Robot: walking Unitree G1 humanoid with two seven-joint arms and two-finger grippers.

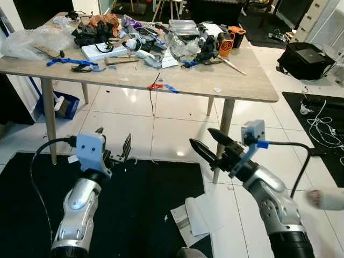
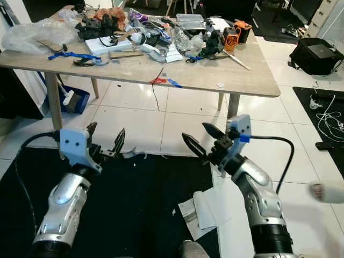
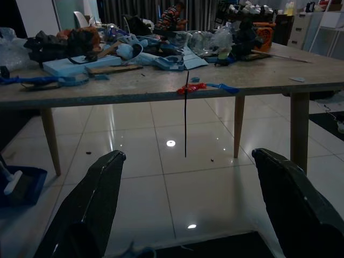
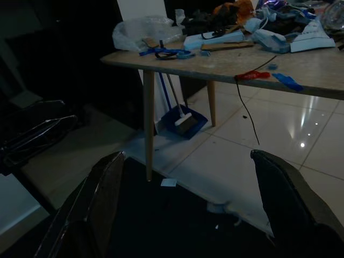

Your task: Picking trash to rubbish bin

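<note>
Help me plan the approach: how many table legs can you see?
4: near left leg, near right leg, far left leg and far right leg. None seems hidden.

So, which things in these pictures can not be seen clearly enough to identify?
- Pale blurred object at the right edge, eye views: cut off and smeared.
- Grey thing at the bottom edge, eye views: cut off.
- Heap on the table: single items too small and tangled.
- Dark bundle, right wrist view: lost in shade.
</note>
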